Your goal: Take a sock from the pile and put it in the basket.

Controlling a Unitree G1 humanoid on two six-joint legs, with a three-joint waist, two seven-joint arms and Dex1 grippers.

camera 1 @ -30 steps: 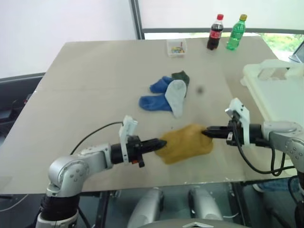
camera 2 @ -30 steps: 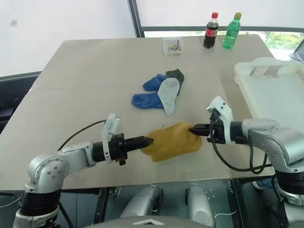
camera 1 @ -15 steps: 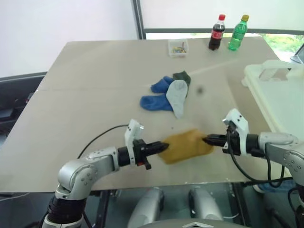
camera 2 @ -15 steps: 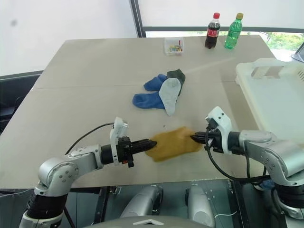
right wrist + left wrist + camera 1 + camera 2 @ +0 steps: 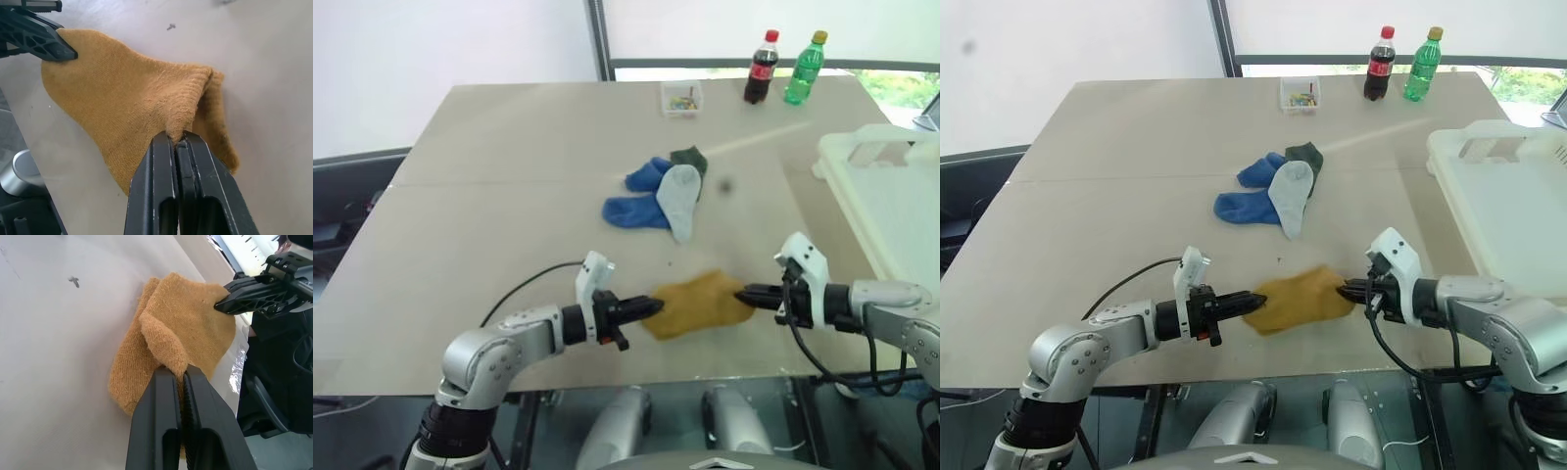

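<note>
Lab or office: bare table (image 5: 509, 196), window blinds (image 5: 754, 29).

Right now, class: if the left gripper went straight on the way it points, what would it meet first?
The mustard sock it already pinches; beyond that, probably the right gripper, which holds the sock's opposite end and faces it, though depth is hard to judge.

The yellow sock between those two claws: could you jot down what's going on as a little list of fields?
Held item: mustard sock, low over the table
Left gripper: shut on one end of the sock
Right gripper: shut on the other end
Pile: blue, grey and dark green socks, farther back
Basket: at the robot's right, sock not yet inside
</note>
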